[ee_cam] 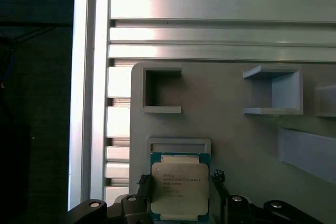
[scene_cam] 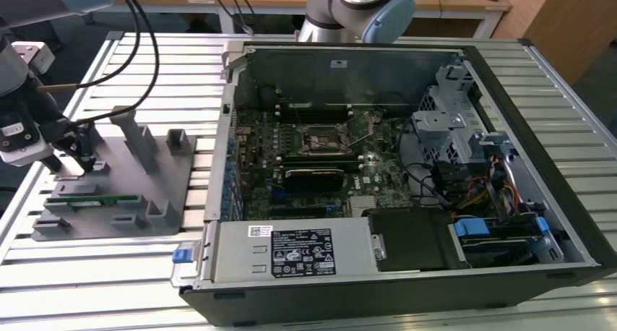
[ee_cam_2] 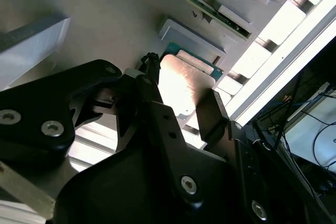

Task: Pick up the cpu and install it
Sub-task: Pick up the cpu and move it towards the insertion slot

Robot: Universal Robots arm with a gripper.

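Observation:
The cpu [ee_cam: 180,188] is a flat square chip with a dull silver top and a green edge. It lies in a shallow holder on the grey fixture plate [ee_cam: 236,140]. In both wrist views my gripper [ee_cam: 181,179] stands open, with one black fingertip [ee_cam: 144,182] on each side of the chip and a narrow gap at each edge. The second wrist view shows the cpu [ee_cam_2: 178,85] lit brightly between the fingers [ee_cam_2: 209,111]. In the exterior view the gripper [scene_cam: 72,165] is low over the plate [scene_cam: 121,175] at the exterior view's left. The black socket [scene_cam: 321,137] sits mid-motherboard in the open computer case [scene_cam: 501,129].
A green memory stick [scene_cam: 92,199] lies in a slot on the plate, close to the gripper. Grey upright blocks [scene_cam: 135,136] stand on the plate. Cables [scene_cam: 140,49] hang from the arm. The slatted aluminium table [scene_cam: 97,273] carries both plate and case.

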